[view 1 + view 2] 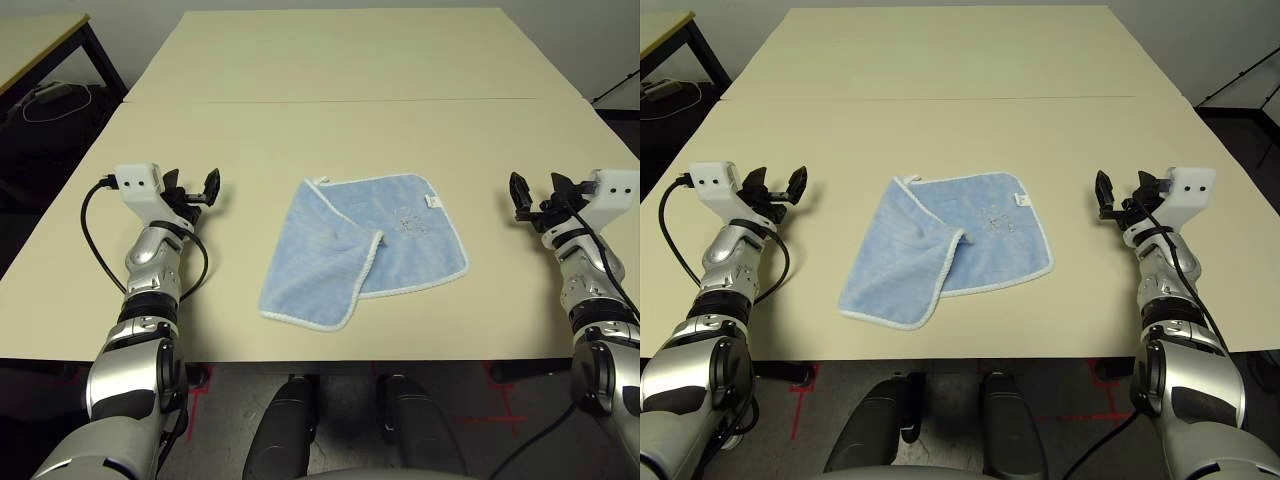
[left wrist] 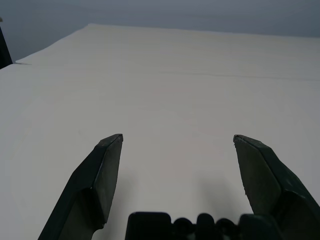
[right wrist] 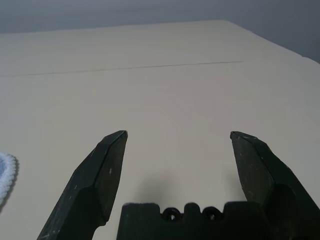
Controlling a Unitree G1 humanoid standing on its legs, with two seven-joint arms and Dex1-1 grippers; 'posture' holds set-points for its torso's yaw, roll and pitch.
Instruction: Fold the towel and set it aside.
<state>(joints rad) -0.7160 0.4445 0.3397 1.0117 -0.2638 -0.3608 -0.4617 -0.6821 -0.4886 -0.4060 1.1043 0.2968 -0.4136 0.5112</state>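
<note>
towel (image 1: 362, 248) lies mid-table (image 1: 330, 130), one corner already flopped over. we hold the left gripper (image 1: 196, 190) and right gripper (image 1: 533, 197) well apart from the towel, jaws spread, empty. we should pinch opposite corners evenly and fold edge to edge.

Light blue terry towel (image 1: 365, 250) with white stitched edging: its folded-over left flap hides the cloth and tabletop beneath; in the right wrist view only a sliver (image 3: 6, 176) shows, cut off at the edge. Small white tag (image 1: 434, 201): too small to read. Pale embroidered mark (image 1: 407, 219): indistinct.
</note>
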